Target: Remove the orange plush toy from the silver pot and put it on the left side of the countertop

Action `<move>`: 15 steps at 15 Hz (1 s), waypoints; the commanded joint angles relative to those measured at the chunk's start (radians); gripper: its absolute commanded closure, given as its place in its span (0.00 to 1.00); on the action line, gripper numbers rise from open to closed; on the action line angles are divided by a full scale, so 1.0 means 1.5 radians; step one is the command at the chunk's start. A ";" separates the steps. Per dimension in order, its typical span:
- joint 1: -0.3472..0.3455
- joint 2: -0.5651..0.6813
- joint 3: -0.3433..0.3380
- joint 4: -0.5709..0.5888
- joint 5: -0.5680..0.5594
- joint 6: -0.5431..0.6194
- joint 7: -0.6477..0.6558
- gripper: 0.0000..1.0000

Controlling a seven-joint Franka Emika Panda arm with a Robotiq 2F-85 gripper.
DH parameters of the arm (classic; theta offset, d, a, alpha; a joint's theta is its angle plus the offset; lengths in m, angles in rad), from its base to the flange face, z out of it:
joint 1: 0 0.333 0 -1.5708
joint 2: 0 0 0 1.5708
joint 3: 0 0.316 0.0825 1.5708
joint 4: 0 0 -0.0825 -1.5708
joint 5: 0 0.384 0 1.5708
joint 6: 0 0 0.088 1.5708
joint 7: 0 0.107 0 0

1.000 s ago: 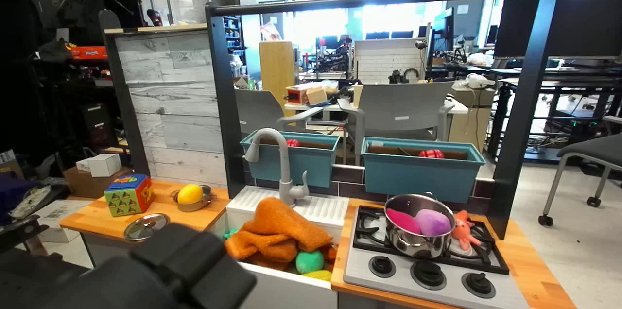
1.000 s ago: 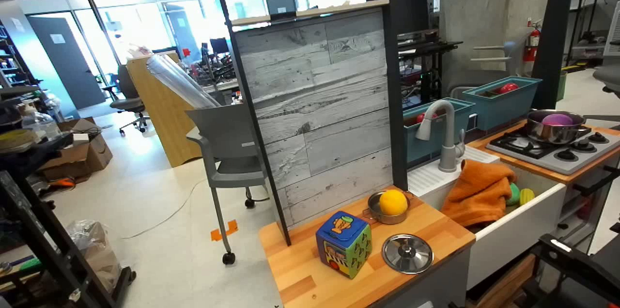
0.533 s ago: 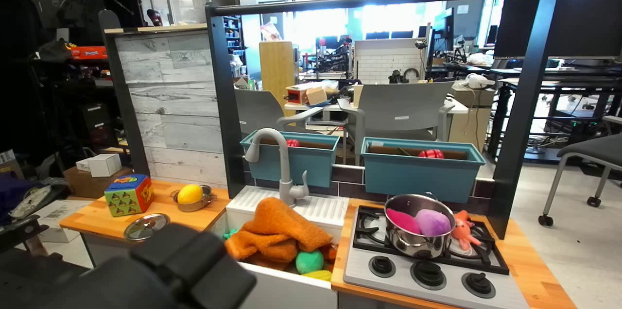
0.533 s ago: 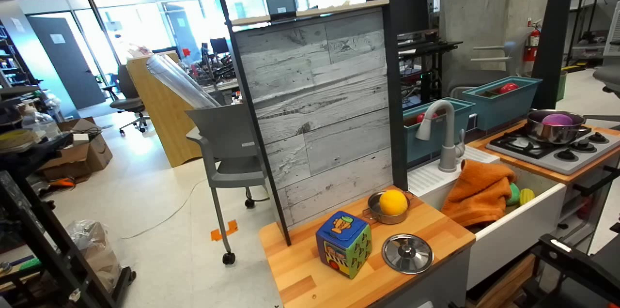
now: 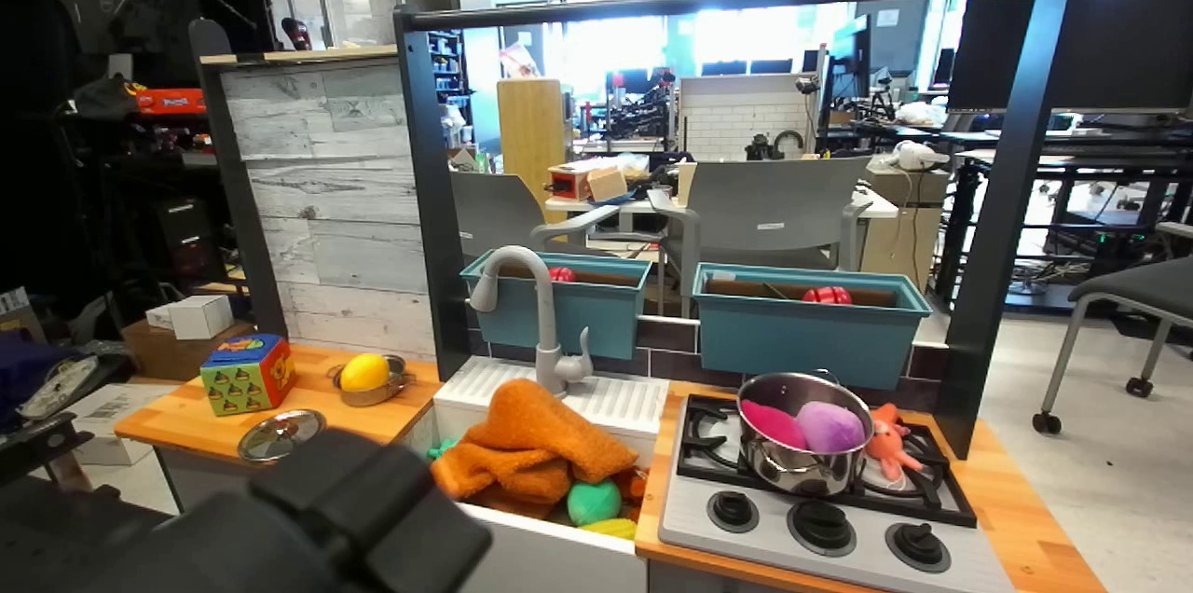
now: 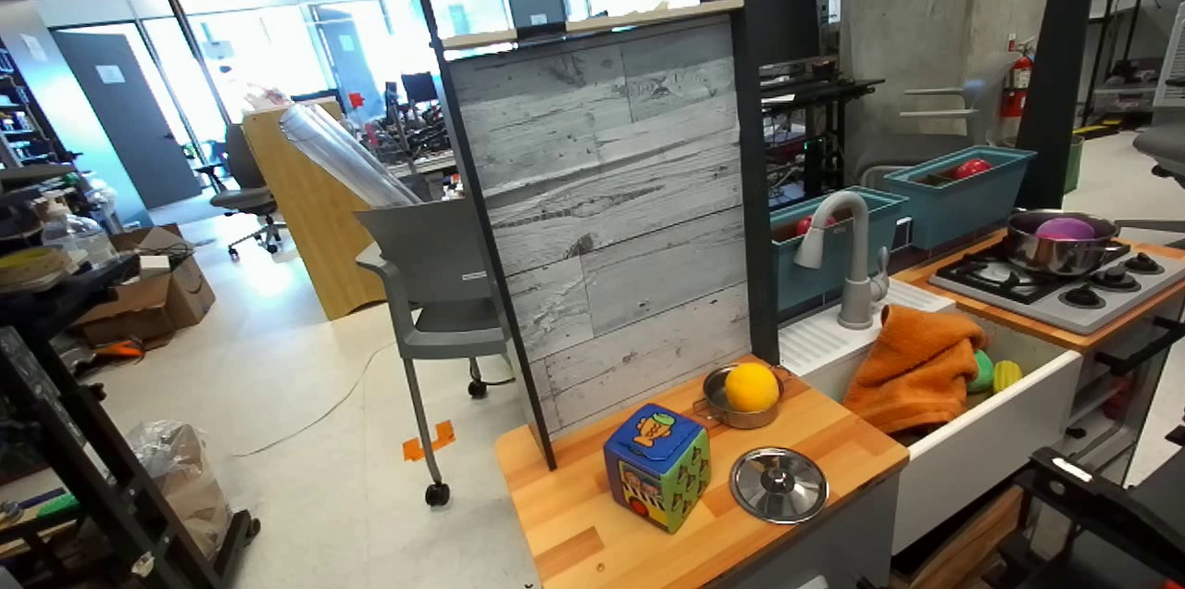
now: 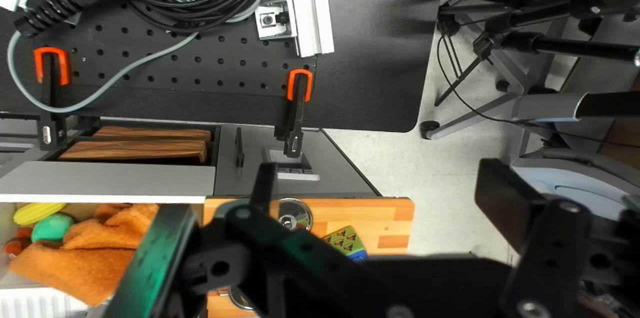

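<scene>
Spread wide in the wrist view, the tool [image 7: 378,189] covers parts of the wooden surface [image 7: 372,213], one patterned cube [image 7: 347,240] and one metal lid [image 7: 296,212]. Two orange-tipped clamps [image 7: 298,108] sit at the edge of a black board [image 7: 210,100]; the white sink [image 7: 115,179] contains one orange towel [image 7: 90,263], one green ball [image 7: 52,228] and one yellow thing [image 7: 37,213].

In an exterior view, one orange plush toy [image 5: 892,446] lies on the stove [image 5: 694,518], just beside the silver pot [image 5: 806,474], which holds one pink thing [image 5: 772,425] and one purple thing [image 5: 831,428]. The stove has three knobs [image 5: 821,528]. One blurred dark shape [image 5: 382,509] stands in front of the cabinet [image 5: 210,474].

In an exterior view, one small pan [image 6: 750,420] holding one round yellow thing [image 6: 752,387] sits near the lid and cube. Two teal planters [image 6: 967,200], each with one red thing [image 6: 972,168], stand beyond one grey faucet [image 6: 856,293].
</scene>
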 commanded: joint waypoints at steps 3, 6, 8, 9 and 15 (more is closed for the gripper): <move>-0.007 0.000 0.006 0.001 0.004 -0.003 -0.004 0.00; -0.007 0.001 0.002 0.001 0.011 0.010 -0.007 0.00; -0.009 0.006 -0.002 0.002 0.018 0.040 -0.009 0.00; -0.010 0.015 -0.004 0.006 0.020 0.057 -0.010 0.00; -0.015 0.064 -0.004 0.037 0.021 0.135 0.006 0.00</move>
